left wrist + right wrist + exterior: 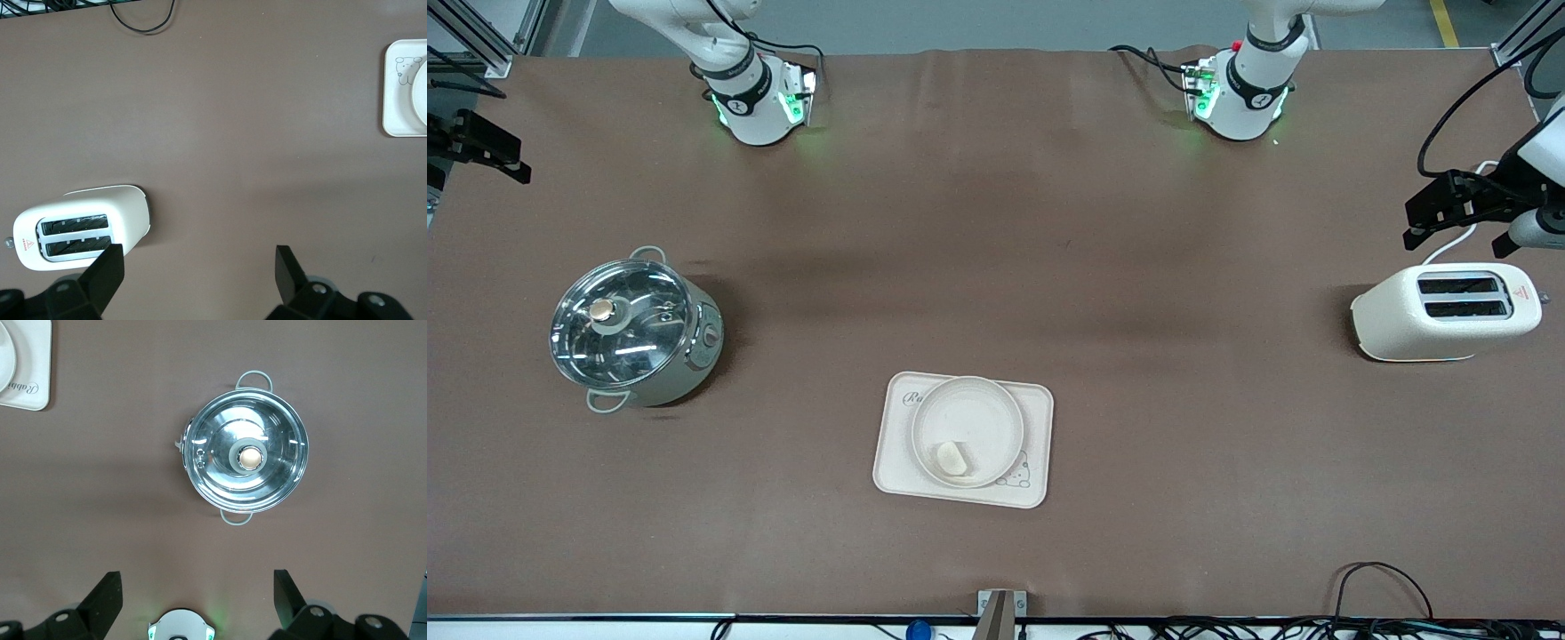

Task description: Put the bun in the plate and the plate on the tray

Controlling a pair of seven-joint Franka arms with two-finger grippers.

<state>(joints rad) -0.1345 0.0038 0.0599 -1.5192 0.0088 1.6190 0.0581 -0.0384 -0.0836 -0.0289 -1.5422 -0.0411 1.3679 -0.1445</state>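
**Bun in plate, plate on tray; both arms waiting high at the table ends**

Table (pixel 996 222): a brown surface is filling the whole front view.

Pot (pixel 633 327): a steel pot with a glass lid is sitting toward the right arm's end of the table, well apart from the tray, lid on, knob at centre.

Toaster (pixel 1448 312): a cream two-slot toaster is lying toward the left arm's end of the table, slots facing up.

Tray (pixel 898 462): it is lying flat about midway between the two ends of the table, nearer the front camera than the pot and the toaster. The rabbit drawing is showing at one near corner and part of the script at a corner farther from the camera.

Plate (pixel 967 430): it is resting on the tray, inside its outline, covering most of the script.

Bun (pixel 952 459): it is lying in the plate, near the rim nearest the front camera.

Left gripper (pixel 197 273): it is hanging over the toaster's end of the table, fingers spread wide apart, holding nothing; arm waiting.

Right gripper (pixel 198 593): it is hanging over the table near the pot, fingers likewise wide apart and empty; arm waiting.
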